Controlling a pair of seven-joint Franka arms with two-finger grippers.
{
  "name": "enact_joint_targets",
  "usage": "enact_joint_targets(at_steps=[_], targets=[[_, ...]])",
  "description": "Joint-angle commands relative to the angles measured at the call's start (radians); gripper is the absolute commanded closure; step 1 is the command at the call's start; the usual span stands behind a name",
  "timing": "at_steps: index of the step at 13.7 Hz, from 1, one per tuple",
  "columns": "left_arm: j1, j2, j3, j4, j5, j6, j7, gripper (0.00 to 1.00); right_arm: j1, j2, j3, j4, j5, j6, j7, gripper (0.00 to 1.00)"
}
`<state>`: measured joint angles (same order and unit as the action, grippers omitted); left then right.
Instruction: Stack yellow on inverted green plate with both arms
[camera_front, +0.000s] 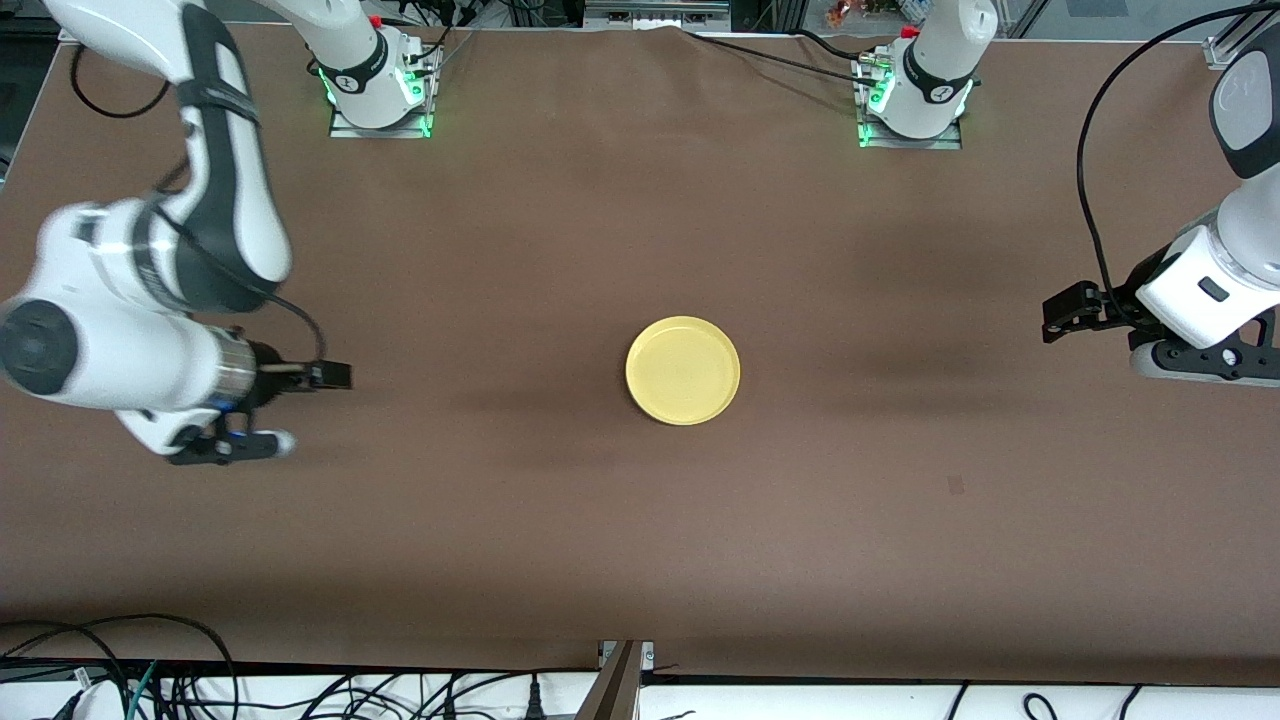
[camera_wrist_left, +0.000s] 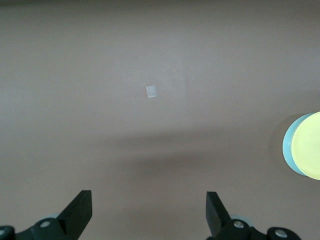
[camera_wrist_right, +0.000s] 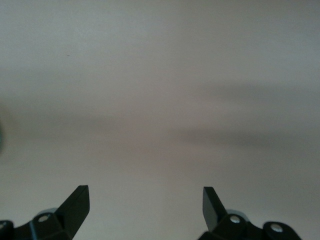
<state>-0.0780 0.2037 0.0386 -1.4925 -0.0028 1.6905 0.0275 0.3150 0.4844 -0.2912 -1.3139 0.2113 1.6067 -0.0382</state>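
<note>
Nearest the front camera, cables (camera_front: 110, 660) trail along the table's edge at six o'clock, and above them the brown cloth (camera_front: 500, 520) lies flat and bare save a small tape mark (camera_wrist_left: 151, 91). At the centre the yellow (camera_front: 683, 370) sits on the green plate (camera_wrist_left: 288, 150), only a pale rim of green showing. The left gripper (camera_front: 1062, 312) at three o'clock and right gripper (camera_front: 325, 377) at nine both hang wide open and empty, well apart from the stack; I judge a careless sweep inward could nudge the light plates askew on the smooth cloth.
</note>
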Motion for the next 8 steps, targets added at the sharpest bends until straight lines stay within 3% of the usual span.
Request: enact_joint_targets(at_steps=[1,3,7,8], targets=[[-0.003,0.008,0.001,0.021,0.023,0.0,0.014,0.0,-0.063,-0.169,0.014,-0.085,-0.053,-0.072,-0.019,0.0],[-0.003,0.008,0.001,0.021,0.023,0.0,0.014,0.0,-0.073,-0.26,0.014,-0.097,-0.181,-0.088,-0.019,0.0],[-0.005,0.008,0.001,0.021,0.023,0.0,0.014,0.0,-0.112,-0.381,0.02,-0.176,-0.199,-0.088,-0.022,0.0],[-0.005,0.008,0.001,0.021,0.023,-0.002,0.014,0.0,-0.138,-0.404,0.047,-0.188,-0.201,-0.105,-0.022,0.0]])
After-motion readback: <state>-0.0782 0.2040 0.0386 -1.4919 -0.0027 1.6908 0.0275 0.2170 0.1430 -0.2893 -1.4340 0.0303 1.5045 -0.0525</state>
